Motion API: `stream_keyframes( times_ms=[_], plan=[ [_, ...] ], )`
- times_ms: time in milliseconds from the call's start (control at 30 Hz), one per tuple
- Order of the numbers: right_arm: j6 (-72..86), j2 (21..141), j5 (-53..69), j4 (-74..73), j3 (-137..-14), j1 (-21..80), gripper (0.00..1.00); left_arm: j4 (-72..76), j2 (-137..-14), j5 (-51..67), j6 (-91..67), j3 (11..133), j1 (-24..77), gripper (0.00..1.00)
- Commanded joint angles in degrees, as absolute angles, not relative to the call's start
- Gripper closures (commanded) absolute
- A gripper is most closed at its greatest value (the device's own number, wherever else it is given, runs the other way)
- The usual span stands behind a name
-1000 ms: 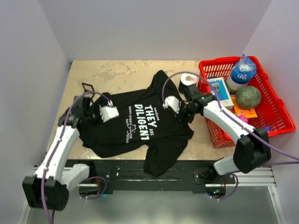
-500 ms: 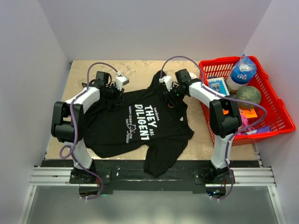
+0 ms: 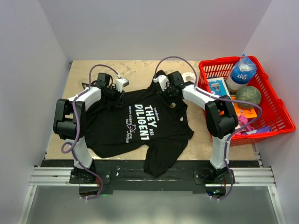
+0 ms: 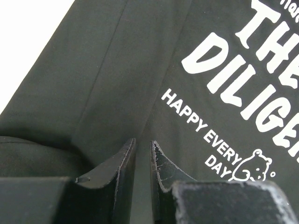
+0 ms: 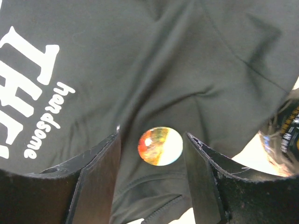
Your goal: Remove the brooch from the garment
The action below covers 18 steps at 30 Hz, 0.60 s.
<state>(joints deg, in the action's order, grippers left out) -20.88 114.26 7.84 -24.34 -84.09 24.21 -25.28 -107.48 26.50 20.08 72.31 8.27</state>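
Two white-shelled arms (image 3: 88,96) with black joints — lilac cables (image 3: 175,57) looping over.

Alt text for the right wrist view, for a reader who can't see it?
A round glossy brooch with an orange-and-white picture lies on a black T-shirt with white lettering, between the open black fingers of the right tool, which flank it closely. The fabric around it is creased.

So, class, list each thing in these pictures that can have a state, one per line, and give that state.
Black printed T-shirt: spread flat, lettering up.
Round orange-and-white brooch: on the T-shirt, not gripped.
Right claw: open, fingers either side of the brooch.
Left claw: narrowly open, empty, over the T-shirt.
Red plastic basket: holding several items.
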Motion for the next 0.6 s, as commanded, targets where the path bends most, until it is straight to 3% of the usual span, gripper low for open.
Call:
stream_keyframes(
  times_ms=[0,567],
  plan=[
    [-20.39,111.97,0.19,-21.36,-83.58,26.45,0.42,-24.35,-106.96,25.05,19.16,72.34,8.26,0.76],
    [-22.06,112.06,-11.86,-22.67,-82.18,30.06,0.44,-26.01,-109.6,23.2,20.04,74.53,8.17,0.75]
  ],
)
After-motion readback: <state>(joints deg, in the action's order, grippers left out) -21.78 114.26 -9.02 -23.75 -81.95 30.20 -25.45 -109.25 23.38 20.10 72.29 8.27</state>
